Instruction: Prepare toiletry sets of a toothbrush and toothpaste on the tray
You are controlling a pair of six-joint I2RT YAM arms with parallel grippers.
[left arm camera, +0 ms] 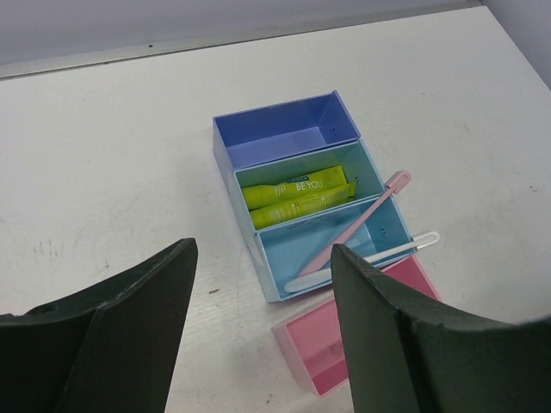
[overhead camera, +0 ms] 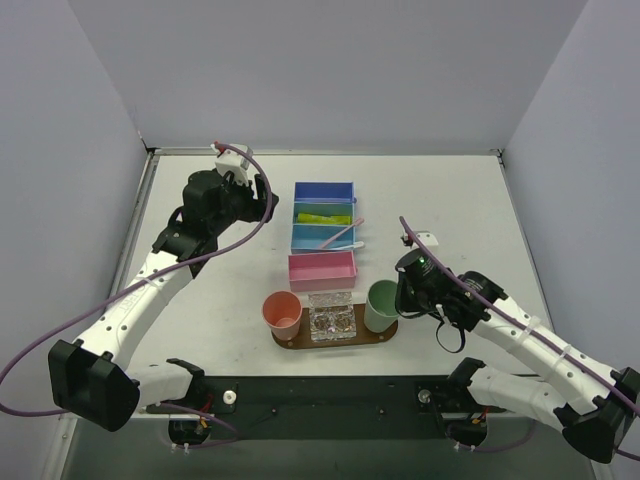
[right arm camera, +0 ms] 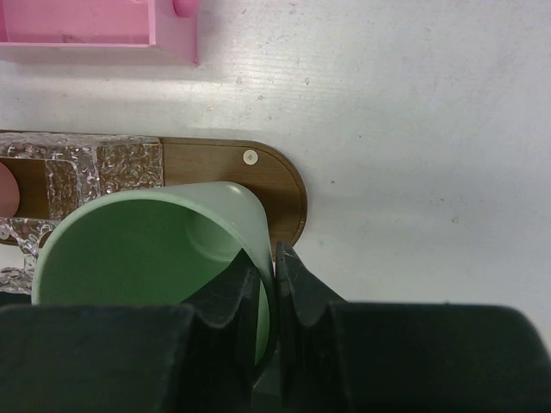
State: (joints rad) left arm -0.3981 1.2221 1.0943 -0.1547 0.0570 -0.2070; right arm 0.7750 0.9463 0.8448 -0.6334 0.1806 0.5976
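Note:
The dark-brown oval tray (overhead camera: 383,334) lies near the front with a salmon cup (overhead camera: 282,312), a clear plastic holder (overhead camera: 331,317) and a mint-green cup (overhead camera: 381,304) on it. My right gripper (right arm camera: 269,268) is shut on the green cup's (right arm camera: 138,249) wall, one finger inside and one outside, over the tray's right end (right arm camera: 288,194). Two yellow-green toothpaste tubes (left arm camera: 297,197) lie in the teal bin. A pink toothbrush (left arm camera: 360,220) and a white toothbrush (left arm camera: 379,255) lie across the light-blue bin. My left gripper (left arm camera: 263,284) is open and empty, above the table left of the bins.
A row of bins stands mid-table: dark blue (overhead camera: 323,190), teal (overhead camera: 322,213), light blue (overhead camera: 318,237), and a pink bin (overhead camera: 322,270) just behind the tray. Grey walls enclose the table on three sides.

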